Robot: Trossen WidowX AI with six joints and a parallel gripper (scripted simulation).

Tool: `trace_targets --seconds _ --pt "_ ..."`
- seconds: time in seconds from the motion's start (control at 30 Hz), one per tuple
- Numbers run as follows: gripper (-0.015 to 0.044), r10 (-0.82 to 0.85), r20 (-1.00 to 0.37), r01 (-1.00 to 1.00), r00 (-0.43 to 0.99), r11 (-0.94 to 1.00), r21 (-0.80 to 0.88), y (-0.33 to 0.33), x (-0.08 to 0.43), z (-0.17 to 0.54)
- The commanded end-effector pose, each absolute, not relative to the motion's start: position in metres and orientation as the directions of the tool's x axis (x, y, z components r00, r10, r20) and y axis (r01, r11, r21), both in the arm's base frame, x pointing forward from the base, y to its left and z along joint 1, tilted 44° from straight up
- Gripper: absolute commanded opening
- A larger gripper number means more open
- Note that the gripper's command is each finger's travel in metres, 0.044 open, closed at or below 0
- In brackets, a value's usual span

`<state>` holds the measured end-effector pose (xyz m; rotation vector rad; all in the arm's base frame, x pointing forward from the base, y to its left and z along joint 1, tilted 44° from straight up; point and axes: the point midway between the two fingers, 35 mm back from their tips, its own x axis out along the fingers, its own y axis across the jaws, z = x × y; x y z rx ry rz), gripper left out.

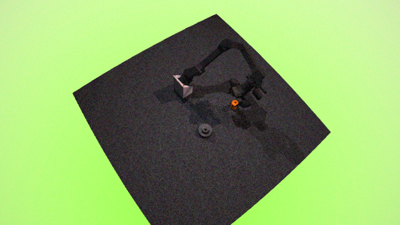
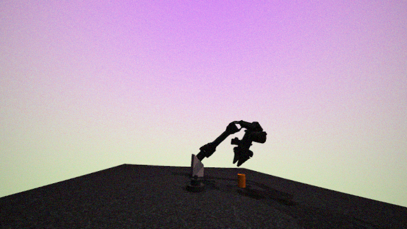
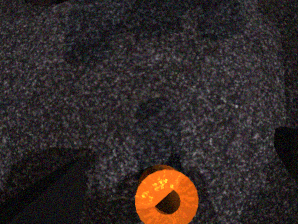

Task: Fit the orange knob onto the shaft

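The orange knob (image 1: 234, 104) (image 2: 241, 180) (image 3: 148, 202) stands upright on the dark table. In the wrist view its top shows a D-shaped hole, with the flat side toward the upper left. My gripper (image 1: 240, 97) (image 2: 236, 164) (image 3: 181, 155) is open and empty. It hangs above the knob, touching nothing, with its fingers wide apart on either side in the wrist view. The round pedestal (image 1: 200, 133) (image 2: 194, 189) stands apart from the knob, with the dark shaft (image 1: 205, 129) at its centre. The shaft's flat side cannot be made out.
The pale arm base mount (image 1: 187, 91) (image 2: 198, 169) stands behind the pedestal in the exterior view. The dark table (image 1: 150, 140) (image 2: 127, 203) has visible outer edges. Arm shadows fall around the knob. A dark shape at the wrist view's top left is unclear.
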<state>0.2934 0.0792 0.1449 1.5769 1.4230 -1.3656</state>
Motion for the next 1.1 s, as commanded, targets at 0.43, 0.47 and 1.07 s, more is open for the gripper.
trace_targets --seconds 0.43,0.47,1.07 --pt "0.044 0.684 -0.724 0.964 0.083 -0.241 -0.117 0.072 0.3012 0.169" --pt "0.044 0.684 -0.724 0.964 0.083 -0.241 -0.117 0.072 0.3012 0.169" --pt "0.044 0.684 -0.724 0.243 0.083 0.691 0.681 0.0724 0.3013 0.1686"
